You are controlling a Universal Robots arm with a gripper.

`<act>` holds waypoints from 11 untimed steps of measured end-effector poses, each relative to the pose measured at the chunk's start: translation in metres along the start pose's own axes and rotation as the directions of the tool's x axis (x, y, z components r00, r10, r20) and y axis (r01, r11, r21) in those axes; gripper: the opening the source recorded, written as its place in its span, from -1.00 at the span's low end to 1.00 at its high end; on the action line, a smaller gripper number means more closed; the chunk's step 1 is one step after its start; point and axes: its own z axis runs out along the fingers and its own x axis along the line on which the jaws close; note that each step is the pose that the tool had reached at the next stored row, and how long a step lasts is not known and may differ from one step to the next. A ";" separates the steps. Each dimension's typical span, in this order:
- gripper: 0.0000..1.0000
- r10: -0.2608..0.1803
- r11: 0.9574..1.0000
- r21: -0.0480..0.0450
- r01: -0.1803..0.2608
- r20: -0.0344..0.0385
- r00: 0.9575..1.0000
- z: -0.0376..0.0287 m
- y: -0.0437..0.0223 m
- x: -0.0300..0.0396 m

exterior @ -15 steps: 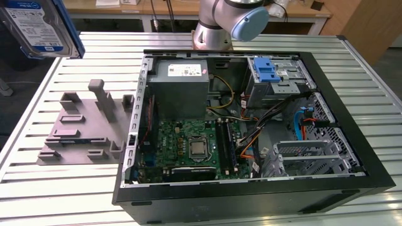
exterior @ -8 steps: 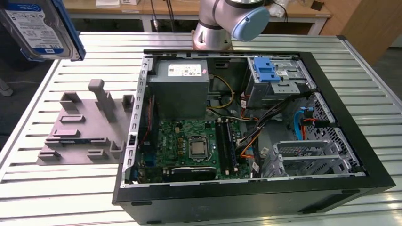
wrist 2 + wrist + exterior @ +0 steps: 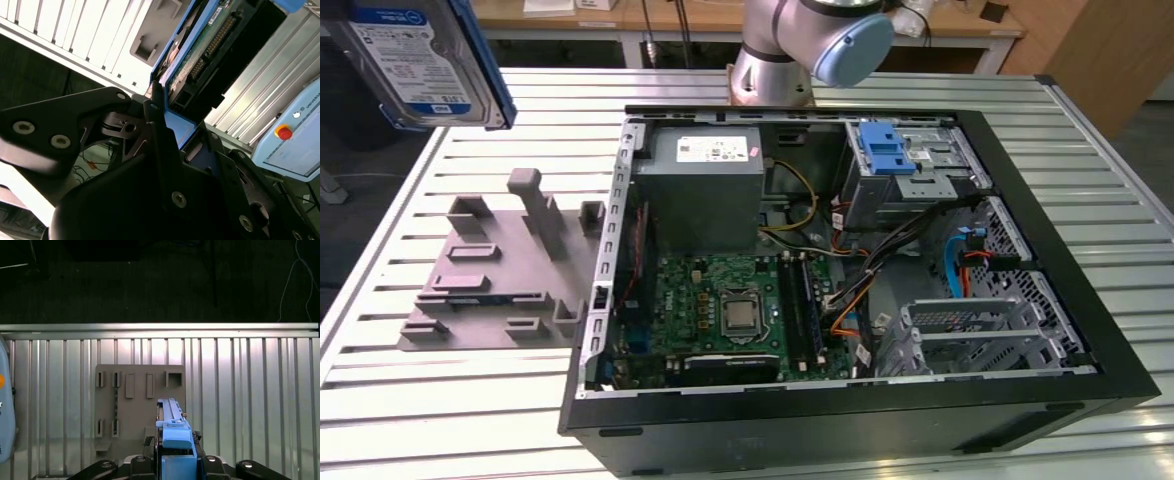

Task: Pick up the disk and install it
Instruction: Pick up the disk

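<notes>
Clamping the disk (image 3: 420, 60), the claw (image 3: 176, 125) hangs over the fixture (image 3: 494, 270).

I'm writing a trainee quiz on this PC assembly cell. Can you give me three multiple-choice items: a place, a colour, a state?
1. In the exterior view, the grey fixture block stands:
A) to that view's left of the computer case
B) to that view's right of it
C) inside it
2. The rails on the disk are:
A) red
B) blue
C) yellow
3. The gripper is:
A) open
B) shut on the disk
C) shut on a cable
Answers:
1 A: the block stands outside the case's wall on the exterior view's left.
2 B: blue shows along the disk in both wrist views.
3 B: the fingers clamp the disk's rail.
</notes>
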 end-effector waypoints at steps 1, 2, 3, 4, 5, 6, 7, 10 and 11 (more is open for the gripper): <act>-0.27 0.000 1.000 0.000 0.000 0.000 1.000 0.0000 -0.0015 0.0000; -0.27 0.000 1.000 0.000 0.000 0.000 1.000 0.0000 -0.0029 0.0000; -0.27 0.000 1.000 0.000 0.000 0.000 1.000 -0.0001 -0.0044 0.0000; -0.27 0.000 1.000 0.000 0.000 0.000 1.000 -0.0001 -0.0059 0.0000; -0.27 0.000 1.000 0.000 0.000 0.000 1.000 -0.0002 -0.0075 0.0000; -0.27 0.000 1.000 0.000 0.000 0.000 1.000 -0.0002 -0.0091 0.0001; -0.27 0.000 1.000 0.000 0.000 0.000 1.000 -0.0003 -0.0110 0.0001; -0.27 0.000 1.000 0.000 0.000 0.000 1.000 -0.0005 -0.0165 0.0003; -0.27 0.000 1.000 0.000 0.000 0.000 1.000 -0.0005 -0.0182 0.0003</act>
